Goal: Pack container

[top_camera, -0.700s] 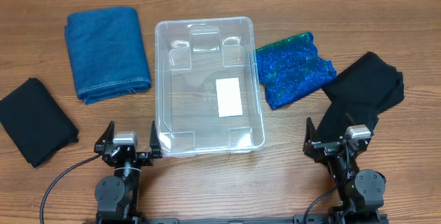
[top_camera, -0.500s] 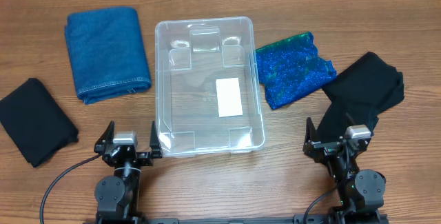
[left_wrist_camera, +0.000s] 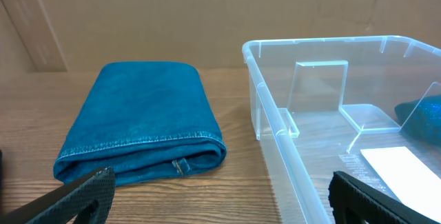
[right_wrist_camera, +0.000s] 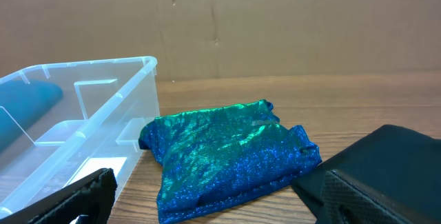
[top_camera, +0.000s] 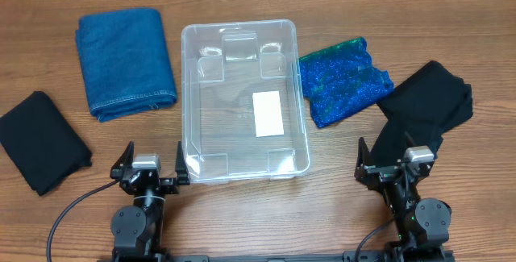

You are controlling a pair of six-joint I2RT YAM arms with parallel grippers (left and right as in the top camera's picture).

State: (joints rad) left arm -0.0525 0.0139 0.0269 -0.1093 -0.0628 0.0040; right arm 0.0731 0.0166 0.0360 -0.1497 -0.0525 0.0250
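**A:** Change over that last half-second, anything?

**B:** None that I could find. The container (top_camera: 222,125) sat mid-table, its long side running away from the arms. It held nothing but its white label (top_camera: 267,114). Both arms were parked at the near edge of the table (top_camera: 339,214), exactly where they had been.

**A:** And the grippers?

**B:** The left gripper (top_camera: 151,169) had its fingers spread wide with nothing between them. It faced the denim cloth (top_camera: 125,62), which lay near the container's left wall. The right gripper (top_camera: 399,164) was just as wide apart and empty. It looked toward the sparkly blue-green cloth (top_camera: 343,81), just beside the container's right wall and perhaps touching it. The right black cloth (top_camera: 427,101) lay next to that one, and the left black cloth (top_camera: 40,139) lay well apart at the far left.

**A:** So what did that mean for the packing?

**B:** By my reading it had not begun. All four cloths were outside the bin and none was gripped. The stillness suggested a pause before a first reach, and each arm had two cloths on its own side.
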